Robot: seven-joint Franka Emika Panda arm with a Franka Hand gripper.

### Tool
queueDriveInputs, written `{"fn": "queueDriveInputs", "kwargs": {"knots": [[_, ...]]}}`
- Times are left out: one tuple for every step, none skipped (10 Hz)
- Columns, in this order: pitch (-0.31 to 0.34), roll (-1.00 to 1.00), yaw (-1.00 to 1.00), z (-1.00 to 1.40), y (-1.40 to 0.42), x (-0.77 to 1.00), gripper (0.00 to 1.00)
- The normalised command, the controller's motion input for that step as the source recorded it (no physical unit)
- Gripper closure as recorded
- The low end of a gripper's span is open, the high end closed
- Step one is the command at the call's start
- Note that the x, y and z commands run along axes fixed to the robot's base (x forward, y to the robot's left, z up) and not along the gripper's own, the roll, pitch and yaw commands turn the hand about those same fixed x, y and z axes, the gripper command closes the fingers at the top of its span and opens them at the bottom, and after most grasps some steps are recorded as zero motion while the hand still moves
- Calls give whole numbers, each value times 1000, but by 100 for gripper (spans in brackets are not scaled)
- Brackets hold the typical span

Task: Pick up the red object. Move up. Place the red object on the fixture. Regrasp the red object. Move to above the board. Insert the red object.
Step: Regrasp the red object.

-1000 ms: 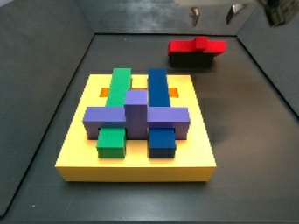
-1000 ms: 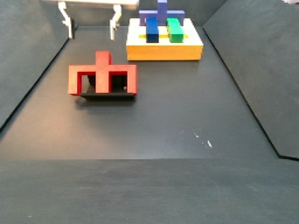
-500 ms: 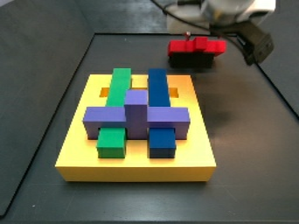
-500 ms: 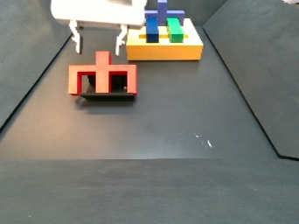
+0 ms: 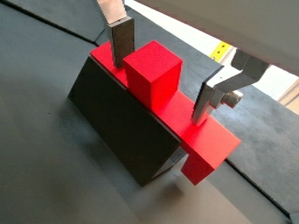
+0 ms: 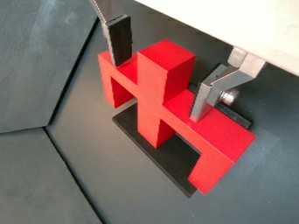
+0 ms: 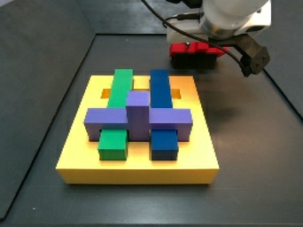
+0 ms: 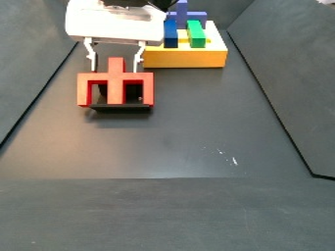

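Hand [image 6: 172,73] open, silver plate fingers [image 6: 121,38] straddling the central stem of the bright red blocky piece [image 6: 176,118], apart from it. Piece seated on the small black box-like fixture [image 5: 122,131]. Risk: off-centre closing could tilt it. Beyond, yellow square board [image 7: 137,160] untouched.

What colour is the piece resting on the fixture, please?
Bright red; the red object on the black fixture shows best in a wrist view, with the tool open astride its stem.
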Motion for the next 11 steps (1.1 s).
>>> {"fn": "queueDriveInputs", "kwargs": {"knots": [[246, 417, 0, 0, -6, 3, 0], [251, 446, -29, 0, -57, 26, 0], [0, 74, 0, 0, -6, 0, 0], [0, 6, 0, 0, 0, 0, 0], [0, 60, 0, 0, 0, 0, 0], [0, 0, 0, 0, 0, 0, 0], [0, 0, 0, 0, 0, 0, 100], [0, 0, 0, 0, 0, 0, 100], [0, 0, 0, 0, 0, 0, 100], [0, 0, 0, 0, 0, 0, 100], [0, 0, 0, 0, 0, 0, 100]]}}
